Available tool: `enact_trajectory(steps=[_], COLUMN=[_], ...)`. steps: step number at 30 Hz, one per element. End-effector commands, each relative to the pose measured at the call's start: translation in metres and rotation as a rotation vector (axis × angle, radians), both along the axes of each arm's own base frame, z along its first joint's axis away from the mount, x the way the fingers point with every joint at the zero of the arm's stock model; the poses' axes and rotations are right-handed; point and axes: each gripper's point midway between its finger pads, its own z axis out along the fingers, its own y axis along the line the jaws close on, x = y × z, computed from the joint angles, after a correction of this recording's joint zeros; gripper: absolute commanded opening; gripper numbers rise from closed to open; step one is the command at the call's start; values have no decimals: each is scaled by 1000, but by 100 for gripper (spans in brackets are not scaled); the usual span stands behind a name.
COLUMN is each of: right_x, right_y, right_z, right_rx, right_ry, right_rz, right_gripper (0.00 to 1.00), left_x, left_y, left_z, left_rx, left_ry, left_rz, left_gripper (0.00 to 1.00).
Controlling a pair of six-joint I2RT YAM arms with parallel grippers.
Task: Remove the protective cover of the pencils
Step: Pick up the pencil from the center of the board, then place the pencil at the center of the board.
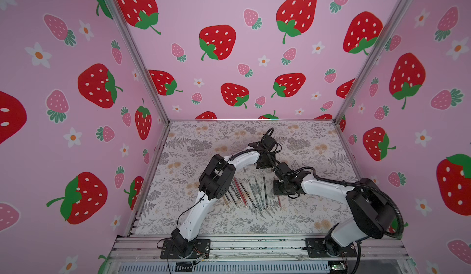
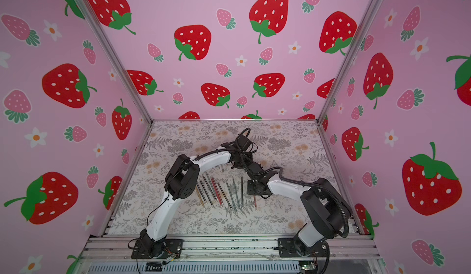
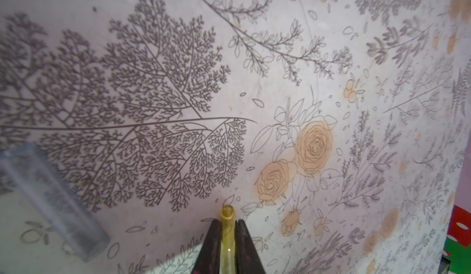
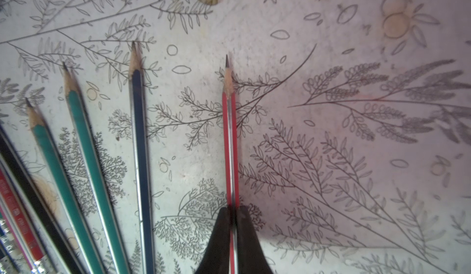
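Pencils (image 1: 248,193) lie fanned on our floral table (image 1: 204,142), near centre between both arms. Our right gripper (image 4: 232,214) pinches the red pencil (image 4: 230,137) at the fan's right end; farther back, our left gripper (image 3: 227,232) is closed on a translucent yellow cover (image 3: 226,215).

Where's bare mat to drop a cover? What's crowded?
Free: the back strip of the table between the back wall and the left arm; the front strip between the pencils and the front rail. Crowded: the middle, where the fanned pencils lie between both arms, the right gripper shut on a red pencil, the left gripper on a yellow cover.
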Motion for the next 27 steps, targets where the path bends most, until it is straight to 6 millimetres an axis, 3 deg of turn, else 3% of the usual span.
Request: enact_trajectory(steps=[1,14,18,27], right_x=[-11,-8,-6,-6], right_y=[-10,2,8,21], right_z=[-11,-27,-33,-42], right_rx=[-44,-41,-35,-6], right_ry=[42,87,103,138], right_rz=[-16,-2,2,13], right_gripper=[10,11,11,10], left_x=[2,52,57,61], left_y=[12,52,52,45], left_z=[-12,-12,-15,4], left_rx=[75,41,22,-25], left_ry=[12,9,18,-10], left_rz=[11,135,140,119], left_gripper=[14,12,12,13])
